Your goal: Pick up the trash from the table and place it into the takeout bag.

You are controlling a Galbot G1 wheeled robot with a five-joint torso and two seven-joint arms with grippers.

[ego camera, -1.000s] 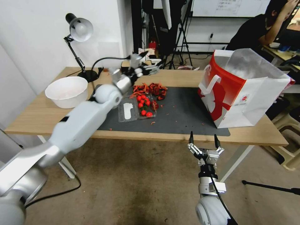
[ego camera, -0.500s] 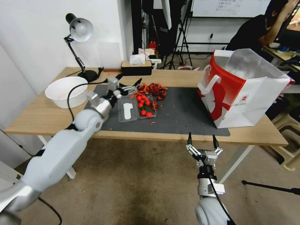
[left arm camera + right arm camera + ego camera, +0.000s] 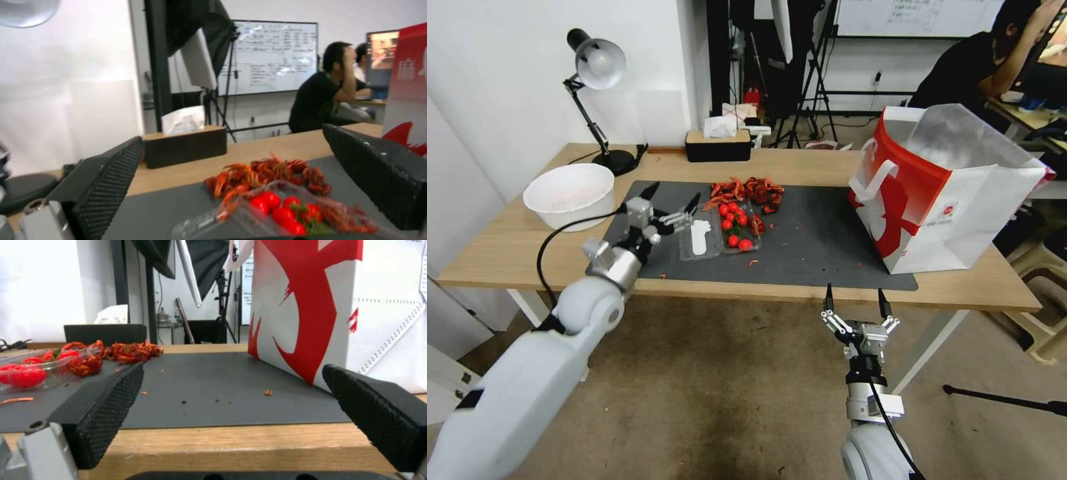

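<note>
The light-wood table (image 3: pixel 507 257) runs across the middle of the head view, with a dark grey mat (image 3: pixel 820 247) on it. At the right stands the takeout bag (image 3: pixel 954 200), boxy, red and white, with a silvery lining, its mouth open upward. On the mat in the centre lies a clear plastic tray (image 3: pixel 720 233) with red tomatoes, and a heap of red shells (image 3: pixel 750 190) just behind it. The left gripper (image 3: pixel 670 198) hovers beside the tray, fingers spread and empty. The right gripper (image 3: pixel 854 300) waits low before the table edge, fingers apart.
</note>
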